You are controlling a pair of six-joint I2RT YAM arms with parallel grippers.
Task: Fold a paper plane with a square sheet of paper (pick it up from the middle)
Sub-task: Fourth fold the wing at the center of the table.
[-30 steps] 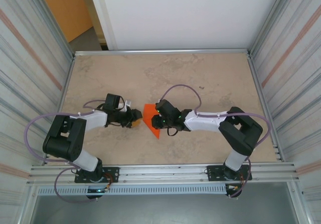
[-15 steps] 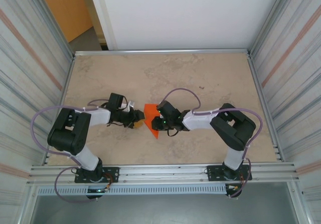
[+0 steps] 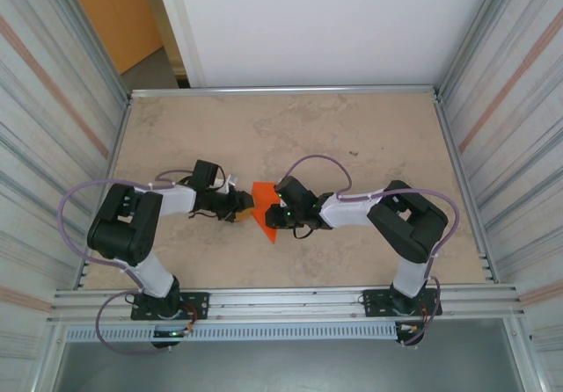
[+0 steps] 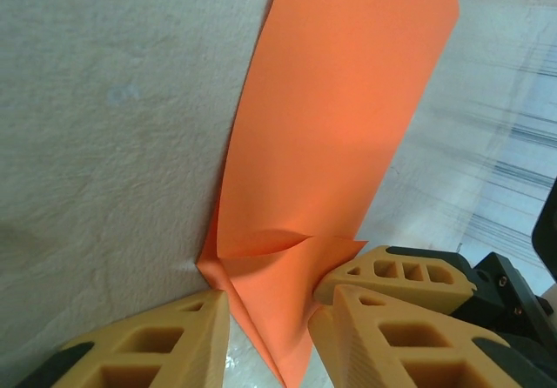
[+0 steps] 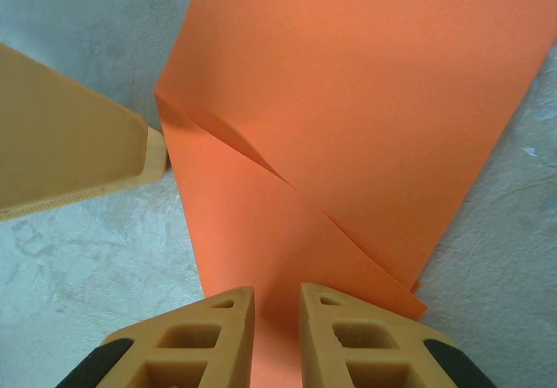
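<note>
Midway between the left and right edges of the beige, stone-patterned table (image 3: pixel 352 137), somewhat nearer its front edge than its back, lay the sheet of thin bright orange paper (image 3: pixel 267 230) (image 4: pixel 331 118) (image 5: pixel 365 118) — already creased into a narrower outline, with a pointed end toward the front edge. The two arms met over it from either side. The left gripper (image 3: pixel 239 206) (image 4: pixel 265 308) sat at the sheet's left margin with its tan fingers (image 4: pixel 148 344) partly apart and a tapering strip of the paper lying between them; whether they actually pinched it could not be told. The right gripper (image 3: pixel 274 214) (image 5: pixel 277 299) came in from the right, its jaws drawn almost together on the paper, which ran up into the thin slit between them. A diagonal folded flap crossed the sheet just ahead of both grippers. One finger (image 4: pixel 400 275) of the left gripper rested at the paper's edge, just beside the right gripper — nearly touching it.
</note>
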